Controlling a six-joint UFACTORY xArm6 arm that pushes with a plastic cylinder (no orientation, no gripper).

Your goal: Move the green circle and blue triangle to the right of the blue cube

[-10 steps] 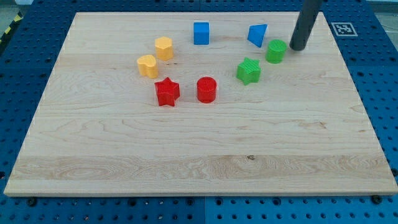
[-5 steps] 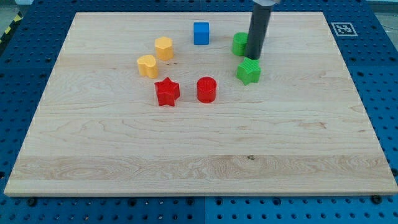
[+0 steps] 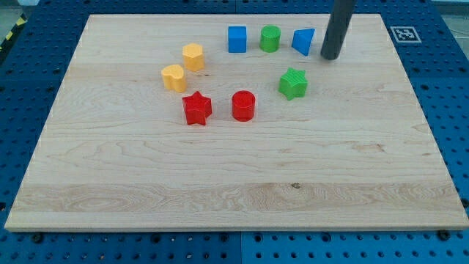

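Observation:
The blue cube sits near the view's top, left of centre-right. The green circle stands just to its right, a small gap between them. The blue triangle lies right of the green circle, so the three form a row. My tip is just right of the blue triangle and slightly lower, close to it; I cannot tell whether it touches.
A green star-like block lies below the row. A red cylinder and a red star sit lower left. Two yellow blocks lie to the left. A marker tag is at the board's top right corner.
The green circle moved left and up, from below-right of the blue triangle to between it and the blue cube. My tip swept left, then came back to the triangle's right.

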